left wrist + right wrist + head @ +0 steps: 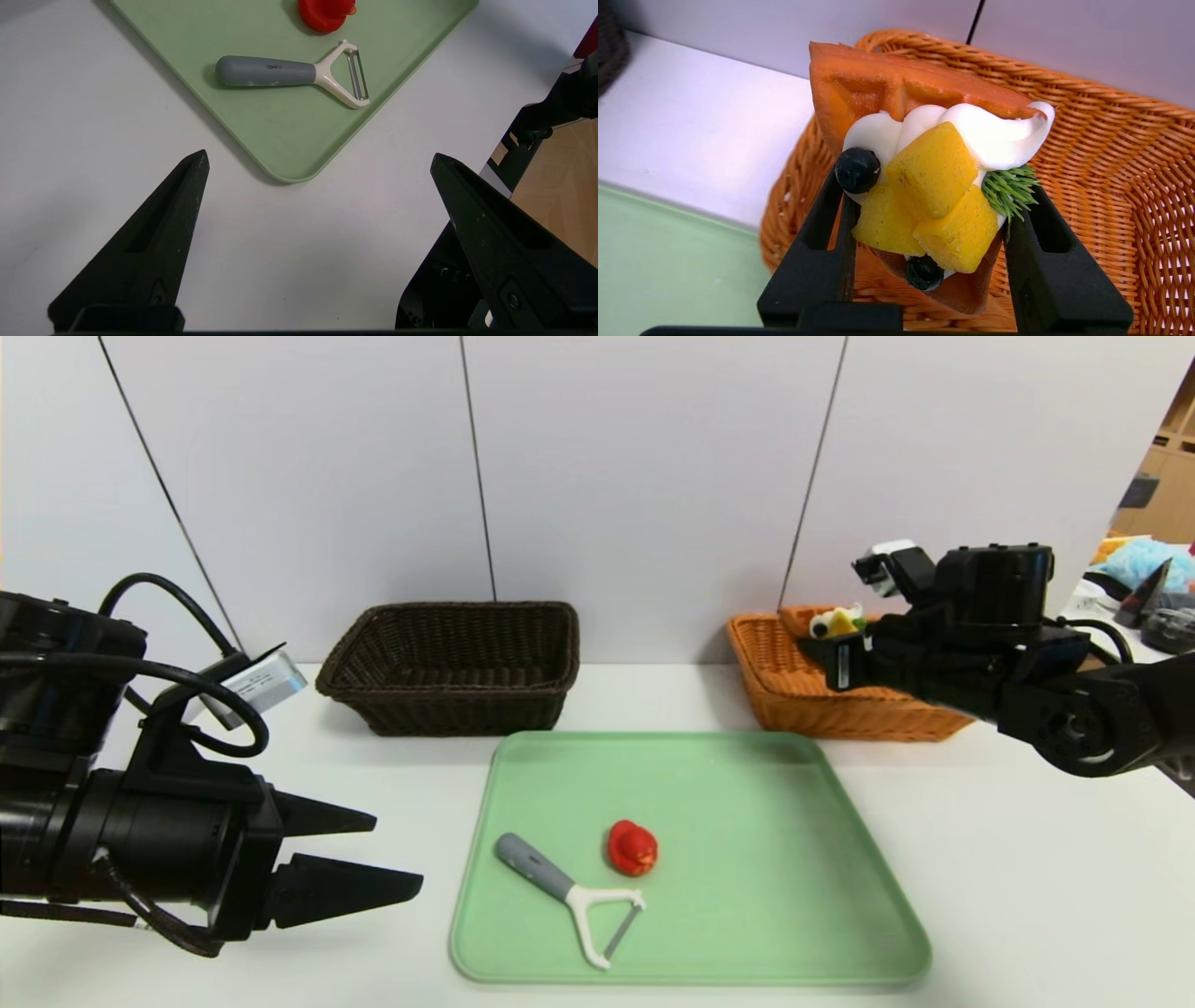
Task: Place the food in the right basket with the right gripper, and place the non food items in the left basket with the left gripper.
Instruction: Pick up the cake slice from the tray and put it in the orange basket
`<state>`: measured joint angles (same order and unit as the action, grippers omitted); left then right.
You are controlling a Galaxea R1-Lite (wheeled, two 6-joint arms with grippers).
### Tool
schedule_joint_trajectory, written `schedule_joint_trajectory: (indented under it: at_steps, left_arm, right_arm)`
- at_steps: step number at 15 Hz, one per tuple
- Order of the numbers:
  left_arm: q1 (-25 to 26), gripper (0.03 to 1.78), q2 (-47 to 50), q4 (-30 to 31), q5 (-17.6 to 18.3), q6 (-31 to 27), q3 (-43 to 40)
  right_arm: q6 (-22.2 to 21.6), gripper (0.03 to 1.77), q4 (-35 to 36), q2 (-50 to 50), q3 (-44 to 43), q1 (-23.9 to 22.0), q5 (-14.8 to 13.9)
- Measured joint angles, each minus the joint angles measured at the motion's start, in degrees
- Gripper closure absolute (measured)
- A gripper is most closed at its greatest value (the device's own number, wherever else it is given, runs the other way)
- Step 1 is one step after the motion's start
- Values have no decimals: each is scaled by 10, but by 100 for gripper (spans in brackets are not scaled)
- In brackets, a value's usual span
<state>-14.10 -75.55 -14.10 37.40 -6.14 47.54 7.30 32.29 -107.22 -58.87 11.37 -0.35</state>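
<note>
Nearest, over the white tabletop [392, 952] and just beside the left edge of the green tray [747, 896], hangs the left claw [397, 854], spread wide with nothing between its fingers.

On the tray, toward its near left part, lies the peeler [551, 882]. Its grey handle points away and to the left, and its white Y-shaped head, with a metal blade across the fork, is turned toward the near edge (the handle carries some small lettering). Just beyond the head, near the peeler but apart from it, sits the small red toy duck [633, 848].

Farther back, beyond the tray, two woven baskets stand well apart, close to the pale wall [644, 476]. The dark brown basket [467, 711] is on the left. The orange basket [840, 717] is on the right, behind the tray's far right corner.

Above the orange basket is the right claw [826, 658], closed on the toy waffle [873, 84] and gripping it by its two sides. The waffle is topped with white cream, yellow fruit chunks and dark berries (a tuft of green sprigs, too), and it is held over the basket's left part.
</note>
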Motion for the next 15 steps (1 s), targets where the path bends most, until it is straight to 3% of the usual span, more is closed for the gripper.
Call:
schedule_joint_trajectory:
  at_steps: [7,11,15]
  left_arm:
    - [0,12,0,0,0,1,-5]
    - [0,12,1,4,1,1,-5]
    - [0,12,2,4,1,1,-5]
  right_arm:
    - [1,94,-2,-54,-19,-30,4]
    - [-1,59,0,-58,-21,-34,4]
    - [-3,39,-1,-57,-31,-34,5]
